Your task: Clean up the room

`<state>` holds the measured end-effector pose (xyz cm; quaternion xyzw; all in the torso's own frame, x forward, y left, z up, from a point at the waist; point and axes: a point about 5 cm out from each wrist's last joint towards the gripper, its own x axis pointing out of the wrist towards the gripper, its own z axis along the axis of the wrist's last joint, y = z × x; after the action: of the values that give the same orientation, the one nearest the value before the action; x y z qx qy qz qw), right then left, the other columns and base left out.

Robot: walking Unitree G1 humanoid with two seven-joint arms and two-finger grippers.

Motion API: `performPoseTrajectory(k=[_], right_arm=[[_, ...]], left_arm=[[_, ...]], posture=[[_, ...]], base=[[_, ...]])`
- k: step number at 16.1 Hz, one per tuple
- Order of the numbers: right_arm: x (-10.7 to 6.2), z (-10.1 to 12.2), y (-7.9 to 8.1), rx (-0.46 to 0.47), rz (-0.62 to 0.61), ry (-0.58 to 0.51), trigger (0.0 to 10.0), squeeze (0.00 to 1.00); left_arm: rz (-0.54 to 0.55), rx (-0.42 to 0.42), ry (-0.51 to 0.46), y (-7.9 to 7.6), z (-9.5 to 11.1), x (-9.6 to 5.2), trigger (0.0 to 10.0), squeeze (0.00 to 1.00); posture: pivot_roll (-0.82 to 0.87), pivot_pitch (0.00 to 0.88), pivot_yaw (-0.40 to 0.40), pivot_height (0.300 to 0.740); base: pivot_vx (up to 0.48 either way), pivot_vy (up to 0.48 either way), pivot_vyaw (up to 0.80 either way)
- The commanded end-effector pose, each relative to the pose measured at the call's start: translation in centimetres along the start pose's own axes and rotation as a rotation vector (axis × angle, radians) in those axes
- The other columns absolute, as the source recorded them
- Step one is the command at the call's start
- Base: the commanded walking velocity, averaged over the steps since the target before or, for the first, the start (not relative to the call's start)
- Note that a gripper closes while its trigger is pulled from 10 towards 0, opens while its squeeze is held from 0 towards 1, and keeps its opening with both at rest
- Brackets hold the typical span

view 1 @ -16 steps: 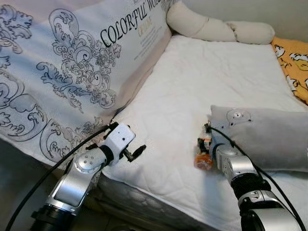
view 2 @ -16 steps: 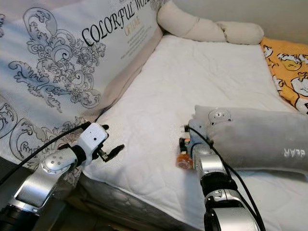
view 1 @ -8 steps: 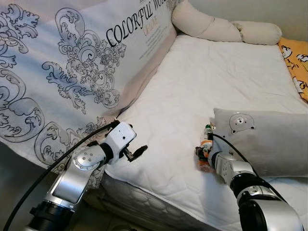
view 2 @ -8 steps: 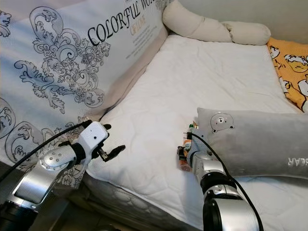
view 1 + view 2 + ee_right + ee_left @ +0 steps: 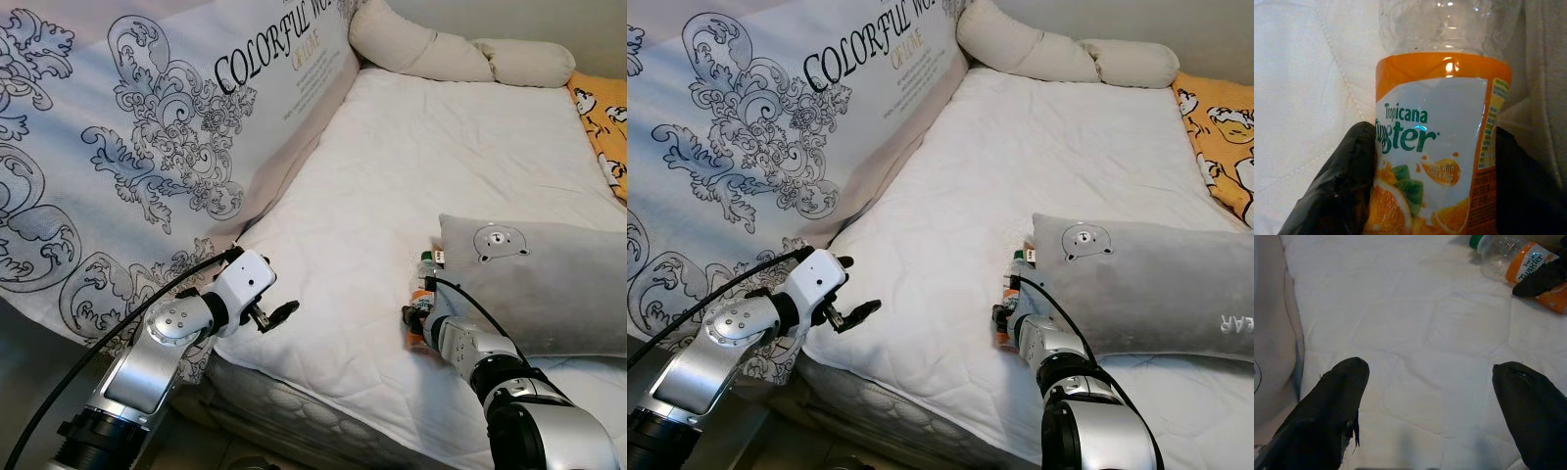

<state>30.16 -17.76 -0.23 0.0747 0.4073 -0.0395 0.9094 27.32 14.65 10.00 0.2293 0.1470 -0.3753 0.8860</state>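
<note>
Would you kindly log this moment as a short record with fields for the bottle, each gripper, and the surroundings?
bottle: clear Tropicana Twister bottle with orange label and green cap, lying on the white mattress beside the grey pillow
right gripper: one black finger on each side of the bottle's label
left gripper: open, over the near edge of the mattress, apart from the bottle
surroundings: patterned bedding on the robot's left, cream bolster at the far end

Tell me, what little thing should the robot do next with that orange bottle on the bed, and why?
Probably lift it straight up off the mattress. The right tool already has a black finger on each side of the Tropicana Twister bottle, which lies against the grey pillow. The left tool hangs open over bare quilting near the bed's edge.
</note>
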Motion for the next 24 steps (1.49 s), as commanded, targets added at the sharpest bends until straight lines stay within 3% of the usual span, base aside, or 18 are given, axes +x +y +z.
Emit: performPoseTrajectory(k=[1,6,7,8,9,10,11,13,15,24], right_arm=[[0.0,0.3,0.0,-0.001,0.01,-0.012,0.0,0.0],[-1.2,1.8,1.5,0.004,0.167,-0.159,0.0,0.0],[-2.5,2.1,2.0,-0.071,0.224,-0.238,9.4,0.0],[-3.0,1.7,2.1,-0.125,0.234,-0.234,10.0,0.0],[-3.4,1.5,2.1,-0.165,0.235,-0.249,10.0,0.0],[-4.3,1.2,2.4,-0.262,0.252,-0.311,10.0,0.0],[-5.2,0.6,3.1,-0.238,0.333,-0.315,10.0,0.0],[-6.6,-1.0,3.8,-0.346,0.442,-0.257,10.0,0.0],[-6.9,-1.6,4.0,-0.388,0.494,-0.215,10.0,0.0],[-7.9,-1.5,4.0,-0.385,0.576,-0.195,10.0,0.0]], left_arm=[[0.0,0.021,-0.008,0.2,0.5,0.0,10.0,0.0],[0.012,-0.037,-0.001,-0.5,-0.2,-0.4,10.0,0.0],[0.028,-0.059,-0.002,-0.7,-0.4,-0.5,10.0,0.0],[0.047,-0.082,-0.012,-0.8,-0.5,-0.5,10.0,0.0],[0.066,-0.097,-0.016,-0.9,-0.6,-0.5,10.0,0.0],[0.115,-0.142,-0.019,-1.1,-1.0,-0.4,10.0,0.0],[0.163,-0.18,-0.008,-1.2,-1.5,-0.5,10.0,0.0],[0.224,-0.205,0.026,-1.3,-3.0,-1.0,10.0,0.0],[0.218,-0.204,0.053,-1.6,-3.8,-1.6,10.0,0.0],[0.21,-0.18,0.061,-1.4,-4.6,-1.1,10.0,0.0]], posture=[[0.07,0.0,0.037,0.74],[0.05,0.0,0.032,0.74],[0.05,0.0,0.036,0.74],[0.04,0.0,0.046,0.74],[0.03,0.0,0.051,0.74],[0.03,0.0,0.055,0.74],[0.03,0.0,0.055,0.74],[0.04,0.0,0.045,0.74],[0.05,0.0,0.033,0.74],[0.05,0.0,0.04,0.74]], base=[[0.0,0.0,0.0],[0.0,0.0,0.0],[0.0,0.0,0.0],[0.0,0.0,0.0],[0.0,0.0,0.0],[0.0,0.0,0.0],[0.0,0.0,0.0],[0.0,0.0,0.8],[0.0,0.0,0.8],[0.0,0.0,0.8]])
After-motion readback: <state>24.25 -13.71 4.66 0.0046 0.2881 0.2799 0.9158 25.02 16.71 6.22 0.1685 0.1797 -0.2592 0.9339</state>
